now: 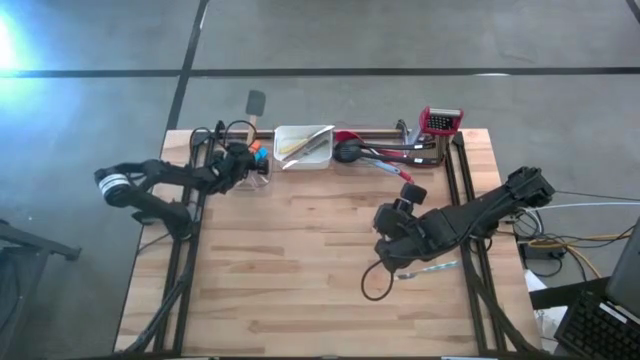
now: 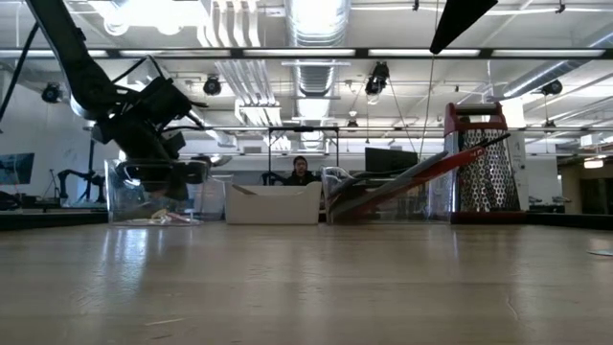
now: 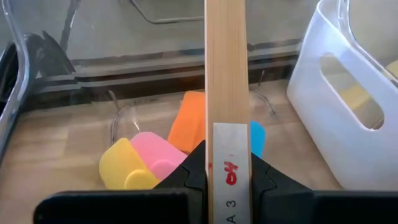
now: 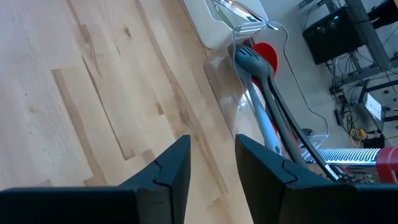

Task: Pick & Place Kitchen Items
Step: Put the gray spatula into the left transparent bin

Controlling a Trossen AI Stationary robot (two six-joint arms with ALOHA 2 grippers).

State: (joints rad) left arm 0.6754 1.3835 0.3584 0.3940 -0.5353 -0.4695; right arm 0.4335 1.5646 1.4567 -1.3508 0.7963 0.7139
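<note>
Left wrist view: a flat wooden spatula handle [image 3: 227,93] is clamped between the left gripper [image 3: 227,177] jaws, which are nearly closed on it. It stands above a clear bin [image 3: 37,93] holding yellow, pink, orange and blue pieces [image 3: 146,162], at 11 o'clock on the desk [image 1: 300,260]. The white tray [image 1: 303,146] sits at 12 o'clock. The right gripper [image 4: 211,165] hovers at 4 o'clock, jaws partly open, empty. Long-handled utensils [image 1: 375,152] lie at 1 o'clock.

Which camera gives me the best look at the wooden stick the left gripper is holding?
Left wrist view: the wooden stick fills the centre, clamped in the left gripper above the coloured pieces. The high view shows the stick only small, over the clear bin; the low view hides the stick; the right wrist view misses it.
</note>
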